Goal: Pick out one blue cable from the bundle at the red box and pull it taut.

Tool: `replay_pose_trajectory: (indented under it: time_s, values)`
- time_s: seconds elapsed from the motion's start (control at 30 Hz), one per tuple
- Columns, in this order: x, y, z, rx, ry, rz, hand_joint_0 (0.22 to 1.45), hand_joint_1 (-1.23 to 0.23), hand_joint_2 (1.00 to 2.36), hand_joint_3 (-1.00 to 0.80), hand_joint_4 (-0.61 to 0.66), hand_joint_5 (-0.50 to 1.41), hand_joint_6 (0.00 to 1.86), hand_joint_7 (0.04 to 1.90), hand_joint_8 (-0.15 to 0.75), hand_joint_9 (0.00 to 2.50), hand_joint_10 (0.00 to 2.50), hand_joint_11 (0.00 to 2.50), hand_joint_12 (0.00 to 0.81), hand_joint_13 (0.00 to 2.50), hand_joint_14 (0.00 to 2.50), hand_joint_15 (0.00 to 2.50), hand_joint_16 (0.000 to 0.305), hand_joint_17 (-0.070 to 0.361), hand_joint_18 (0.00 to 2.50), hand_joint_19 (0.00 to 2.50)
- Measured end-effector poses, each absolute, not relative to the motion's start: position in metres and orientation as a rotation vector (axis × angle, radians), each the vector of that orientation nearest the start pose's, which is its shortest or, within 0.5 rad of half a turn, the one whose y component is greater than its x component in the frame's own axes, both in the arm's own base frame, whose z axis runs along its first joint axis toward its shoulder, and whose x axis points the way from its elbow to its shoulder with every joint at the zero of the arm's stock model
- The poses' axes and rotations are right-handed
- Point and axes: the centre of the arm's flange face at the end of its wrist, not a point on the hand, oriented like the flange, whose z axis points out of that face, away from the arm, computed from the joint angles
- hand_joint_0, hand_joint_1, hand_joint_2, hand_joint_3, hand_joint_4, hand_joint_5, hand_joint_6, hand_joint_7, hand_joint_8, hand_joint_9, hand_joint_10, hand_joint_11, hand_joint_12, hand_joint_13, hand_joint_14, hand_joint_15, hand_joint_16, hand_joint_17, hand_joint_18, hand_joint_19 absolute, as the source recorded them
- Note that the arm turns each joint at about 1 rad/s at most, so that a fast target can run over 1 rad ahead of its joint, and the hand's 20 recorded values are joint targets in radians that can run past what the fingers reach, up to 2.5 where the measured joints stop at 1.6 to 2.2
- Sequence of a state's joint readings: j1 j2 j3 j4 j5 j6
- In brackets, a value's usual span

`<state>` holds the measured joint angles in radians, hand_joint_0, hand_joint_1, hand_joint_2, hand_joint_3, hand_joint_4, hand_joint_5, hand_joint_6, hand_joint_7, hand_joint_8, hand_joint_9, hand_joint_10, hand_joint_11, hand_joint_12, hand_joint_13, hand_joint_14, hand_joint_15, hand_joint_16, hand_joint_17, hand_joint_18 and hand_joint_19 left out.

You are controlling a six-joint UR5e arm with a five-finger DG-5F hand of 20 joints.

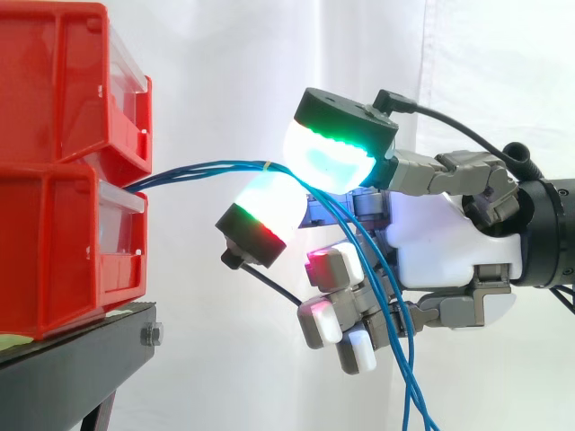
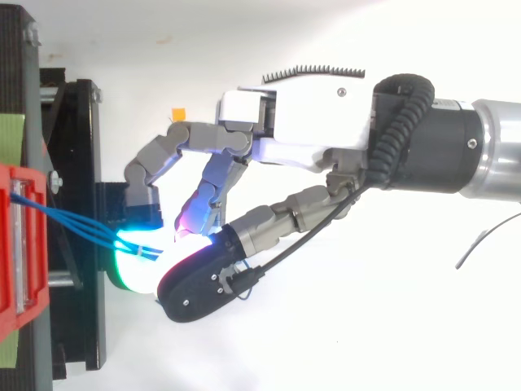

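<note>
Blue cables (image 1: 198, 171) leave the gap between the two stacked red bins (image 1: 63, 99) as a bundle with a yellow tie and run right to my hand (image 1: 449, 233). Two glowing fingertips (image 1: 332, 153) close on the bundle from above and below. I cannot tell whether they pinch one strand or all of them. Past the pinch the strands drop steeply, running by the curled lower fingers (image 1: 337, 310) and out of the bottom edge. From above, the blue cables (image 2: 73, 218) stretch from the red bin (image 2: 12, 244) to the cyan glow under my hand (image 2: 301, 130).
The bins stand on a black stand (image 1: 81, 359) whose edge lies just below and ahead of my hand. A white curtain hangs behind. A small orange tag (image 2: 177, 112) lies near the stand's frame (image 2: 81, 163).
</note>
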<state>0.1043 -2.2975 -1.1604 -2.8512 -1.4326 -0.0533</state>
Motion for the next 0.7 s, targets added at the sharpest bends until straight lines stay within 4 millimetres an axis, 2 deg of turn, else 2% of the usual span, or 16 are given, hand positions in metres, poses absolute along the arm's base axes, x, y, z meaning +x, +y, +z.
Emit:
replay_pose_trajectory:
  time_s: [0.3,0.7]
  values:
    - [0.7621,-0.0680,0.2561,1.203,1.232,1.129,0.67,-0.79,1.00,-0.47,-0.07,-0.11,0.94,0.93,0.242,1.13,0.03,0.77,0.316,0.96,0.03,0.66,0.045,0.101,0.83,0.79]
    - [0.7616,-0.0680,0.2560,1.208,1.235,1.129,0.46,-0.63,1.00,-0.50,-0.01,-0.09,0.91,0.83,0.266,1.19,0.03,0.75,0.350,1.01,0.02,0.64,0.053,0.120,0.89,0.77]
